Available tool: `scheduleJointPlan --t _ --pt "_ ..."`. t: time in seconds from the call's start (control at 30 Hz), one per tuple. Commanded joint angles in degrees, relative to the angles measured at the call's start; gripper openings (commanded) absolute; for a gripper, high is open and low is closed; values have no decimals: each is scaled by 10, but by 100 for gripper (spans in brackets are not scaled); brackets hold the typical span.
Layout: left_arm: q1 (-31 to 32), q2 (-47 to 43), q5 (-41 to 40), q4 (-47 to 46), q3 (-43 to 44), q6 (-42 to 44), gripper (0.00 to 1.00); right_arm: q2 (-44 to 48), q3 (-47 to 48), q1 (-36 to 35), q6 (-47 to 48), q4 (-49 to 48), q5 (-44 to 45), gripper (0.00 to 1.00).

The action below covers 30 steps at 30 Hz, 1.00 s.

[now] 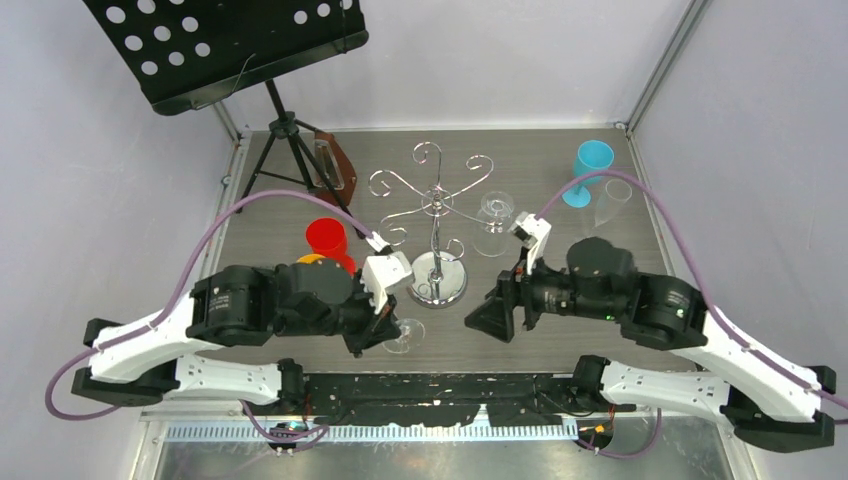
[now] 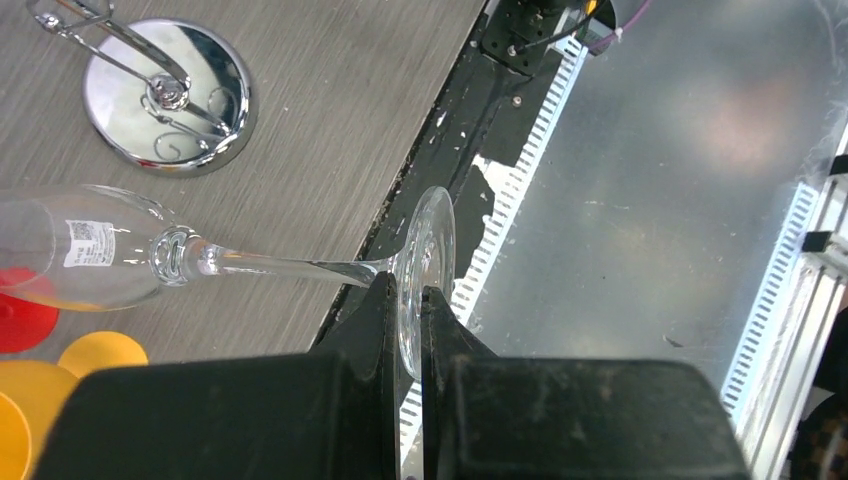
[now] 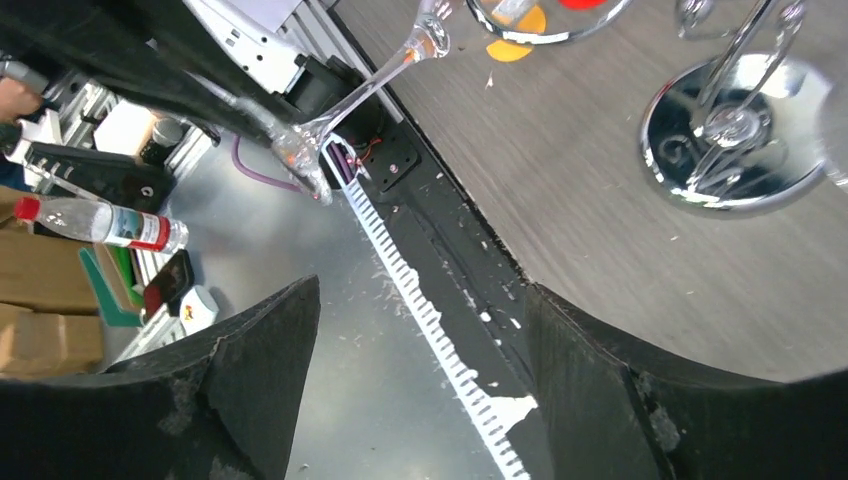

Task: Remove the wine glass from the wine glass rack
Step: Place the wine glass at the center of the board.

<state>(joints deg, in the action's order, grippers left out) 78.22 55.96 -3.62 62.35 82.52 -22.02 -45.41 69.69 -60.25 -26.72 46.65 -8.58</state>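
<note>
**Item: wine glass removal, step in hand — carrying clear**

1. Left end effector (image 2: pixel 410 312): closed tight on the thin foot disc of the wine glass (image 2: pixel 260 264), one pad on each face.
2. Wine glass: off the rack, held foot up at a slant above the near edge of the worktop (image 1: pixel 545 170). The stem slants down from the foot and the bowl hangs over the wood.
3. Right end effector (image 3: pixel 420 300): spread wide, holding nothing, and pointed at the rack base.
4. Wine glass rack (image 1: pixel 437 278): stands just beyond the glass, apart from it.
5. Red cup (image 1: pixel 327 240): sits close to the bowl's side.

**Handling note (judgement):**
- The bowl's weight hangs far out from the pinched foot, so the foot could pivot in the pads.
- Move slowly, keep the grip firm, and avoid twisting the wrist.
- Keep the bowl clear of the red cup and the rack's scroll arms.

**Not determinable:**
- In the overhead view the left wrist covers the bowl, and only the foot shows.
- The left wrist view cuts off the bowl's rim.
- A clear glass (image 1: pixel 493 223) lies beyond the rack. Whether it hangs from a scroll arm or stands on the worktop cannot be told.
- The contents of the brown holder beneath the music stand (image 1: pixel 225 45) are unclear.
</note>
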Motion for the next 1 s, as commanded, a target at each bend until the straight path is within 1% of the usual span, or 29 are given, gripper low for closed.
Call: scheduleJointPlan --t 0.0,0.2,0.4,0.53,0.63,0.97 --pt "65 7 -97 -48 31 11 0 13 -54 -48 -107 -88 99 79" --pt "150 21 -167 -55 29 13 0 47 -127 -87 -210 -165 139 78" --pt "247 31 -252 -86 17 33 0 46 -147 -119 -261 -186 175 78" --pt "293 40 -291 -113 3 45 0 43 -159 -135 -284 -209 181 79" --pt "318 51 -319 -121 0 51 0 34 -161 -149 -296 -216 186 79" --pt "362 78 -386 -126 -10 46 0 -12 -166 -195 -320 -255 187 80"
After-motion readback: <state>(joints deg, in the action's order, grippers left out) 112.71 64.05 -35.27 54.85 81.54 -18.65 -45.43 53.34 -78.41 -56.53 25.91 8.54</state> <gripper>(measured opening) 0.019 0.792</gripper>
